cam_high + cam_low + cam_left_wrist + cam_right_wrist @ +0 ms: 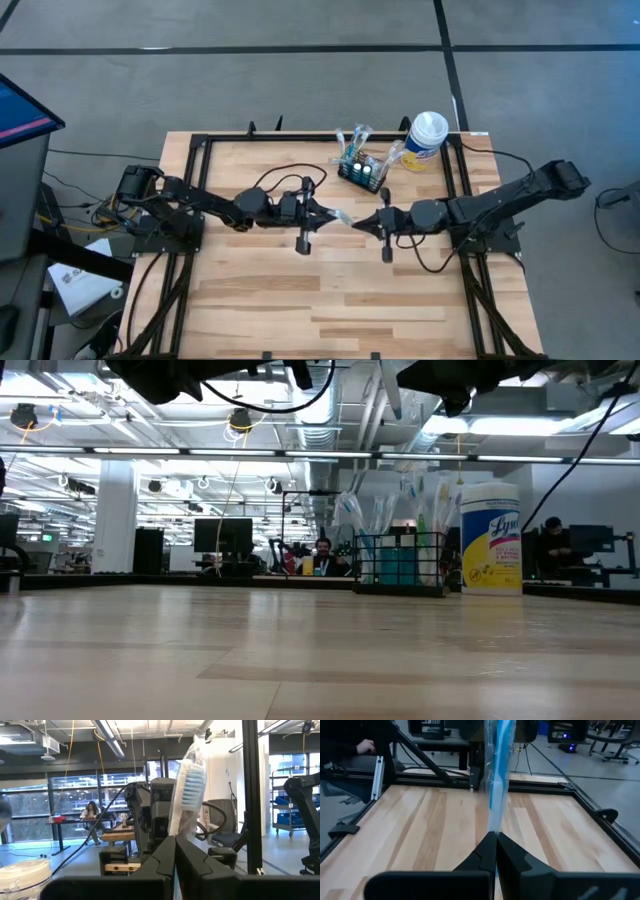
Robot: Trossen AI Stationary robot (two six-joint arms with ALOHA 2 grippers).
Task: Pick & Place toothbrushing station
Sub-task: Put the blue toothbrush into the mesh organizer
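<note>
A toothbrush in a clear wrapper (345, 217) hangs above the middle of the table between my two grippers, which face each other. My left gripper (175, 845) is shut on it; the blue-and-white bristle head (192, 780) rises past its fingers. My right gripper (496, 842) is shut on the blue handle (497, 775). The toothbrushing station, a black wire-mesh caddy (361, 172) holding wrapped brushes, rests on its base at the far side of the table (400, 565). My left gripper pinches the wrapped toothbrush between its two fingers just below the bristle head (174, 831), coming level from the table's left. The head stands beyond the fingertips, clear of the table. My right gripper pinches the wrapped blue handle (495, 826) between its two fingers, coming from the table's right. The brush runs on past the fingertips toward the left arm, lifted clear of the wood.
A white, yellow and blue wipes canister (425, 140) stands right of the caddy at the far edge (491, 538). A black metal frame (200, 150) runs round the tabletop. The near half of the table (330, 300) is bare wood. People sit at desks in the room beyond.
</note>
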